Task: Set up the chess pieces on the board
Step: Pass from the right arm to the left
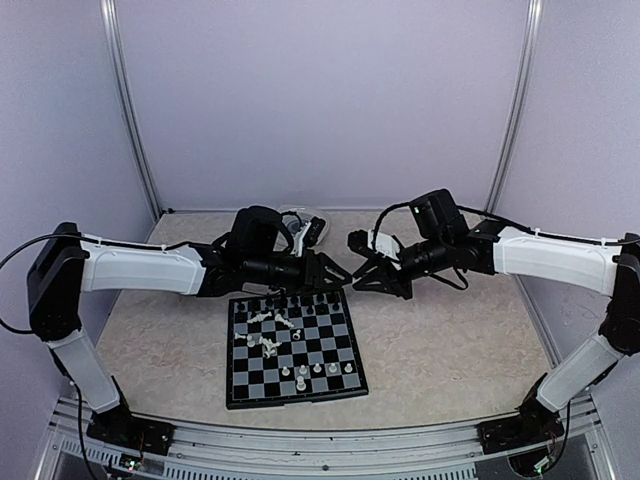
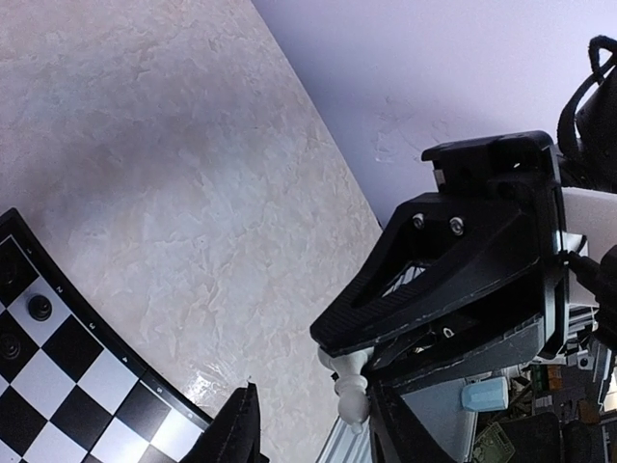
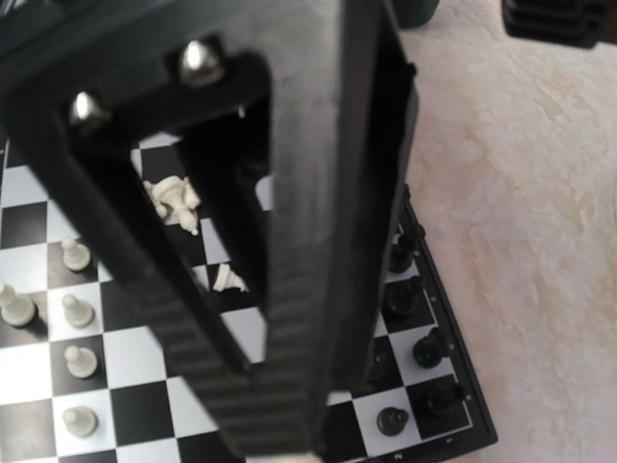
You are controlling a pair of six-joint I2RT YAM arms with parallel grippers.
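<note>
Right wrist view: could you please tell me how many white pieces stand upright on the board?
5 white pieces: one at the left edge, four in a column beside it. The gripper finger may hide more.

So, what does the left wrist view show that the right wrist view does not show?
Only the left wrist view: a cream piece seen whole at the tip of the right gripper, between the left gripper's parted fingers, and the lilac wall. Only the right wrist view: standing cream pawns and toppled cream pieces on the board. Both share the board, black pieces along its edge, the beige tabletop and the left gripper.
</note>
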